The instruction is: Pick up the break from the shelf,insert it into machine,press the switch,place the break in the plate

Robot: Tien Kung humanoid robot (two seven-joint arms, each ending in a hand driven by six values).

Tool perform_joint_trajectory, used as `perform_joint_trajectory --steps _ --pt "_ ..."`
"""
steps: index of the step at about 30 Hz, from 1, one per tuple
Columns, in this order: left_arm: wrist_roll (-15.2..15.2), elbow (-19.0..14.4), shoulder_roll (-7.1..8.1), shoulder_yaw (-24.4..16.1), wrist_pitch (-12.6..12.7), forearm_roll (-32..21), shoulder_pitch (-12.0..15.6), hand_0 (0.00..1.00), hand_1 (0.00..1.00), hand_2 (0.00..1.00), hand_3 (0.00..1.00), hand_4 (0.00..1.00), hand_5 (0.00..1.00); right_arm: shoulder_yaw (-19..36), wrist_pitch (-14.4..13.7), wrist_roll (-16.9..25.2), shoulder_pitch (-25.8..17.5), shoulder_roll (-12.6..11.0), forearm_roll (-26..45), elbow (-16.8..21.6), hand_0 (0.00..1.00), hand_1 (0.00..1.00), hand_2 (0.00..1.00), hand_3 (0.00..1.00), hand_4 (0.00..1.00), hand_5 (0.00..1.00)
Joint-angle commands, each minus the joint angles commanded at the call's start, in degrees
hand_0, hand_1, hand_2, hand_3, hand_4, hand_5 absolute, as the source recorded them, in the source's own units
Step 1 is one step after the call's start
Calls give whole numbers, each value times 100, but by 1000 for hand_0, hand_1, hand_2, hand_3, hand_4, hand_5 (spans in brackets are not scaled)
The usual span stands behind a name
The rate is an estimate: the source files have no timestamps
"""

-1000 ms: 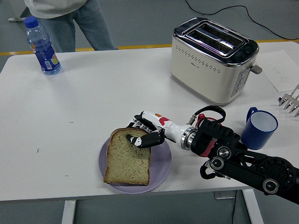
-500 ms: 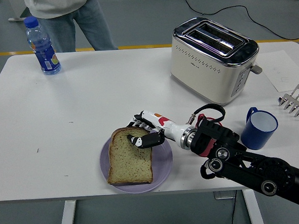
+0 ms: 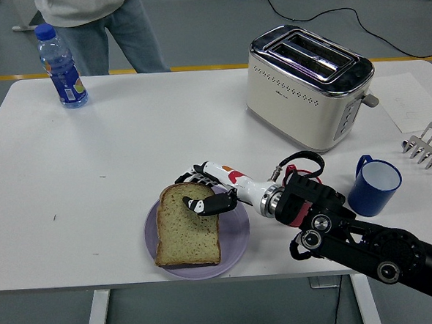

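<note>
A slice of bread (image 3: 185, 230) lies flat on the purple plate (image 3: 237, 238) near the table's front edge. My right hand (image 3: 197, 192) reaches in from the lower right and holds the slice's far right corner. Its black thumb rests on top of the bread and its fingers (image 3: 194, 172) curl at the far edge. The cream toaster (image 3: 307, 90) stands at the back right with both slots empty. The metal shelf rack (image 3: 429, 147) sits at the right edge, also empty. My left arm does not show.
A blue cup (image 3: 375, 187) stands just right of my right forearm. A blue bottle (image 3: 62, 66) is at the back left corner. A person (image 3: 97, 22) stands behind the table's far left side, hands out of sight.
The bread has settled square on the plate, and the plate has shifted slightly right. My right hand's fingers have spread a little at the slice's far edge.
</note>
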Motion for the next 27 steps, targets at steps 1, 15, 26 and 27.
perform_joint_trajectory --steps 1,15,26,27 --pt "0 0 0 -1 0 0 0 692 709 693 566 290 821 0 -5 6 -1 0 3 -2 867 828 831 861 635 248" --pt "17 0 -9 -58 -6 99 22 692 709 693 567 289 822 -5 -180 171 -27 -12 20 -20 900 876 874 884 647 258" --pt "14 0 -5 -49 -12 120 33 692 709 693 565 289 823 189 -732 1043 -57 -68 808 105 909 873 893 895 686 296" --pt "12 0 -5 -51 -13 118 35 692 709 693 565 289 823 244 -782 1162 -60 -83 945 129 909 873 893 895 686 296"
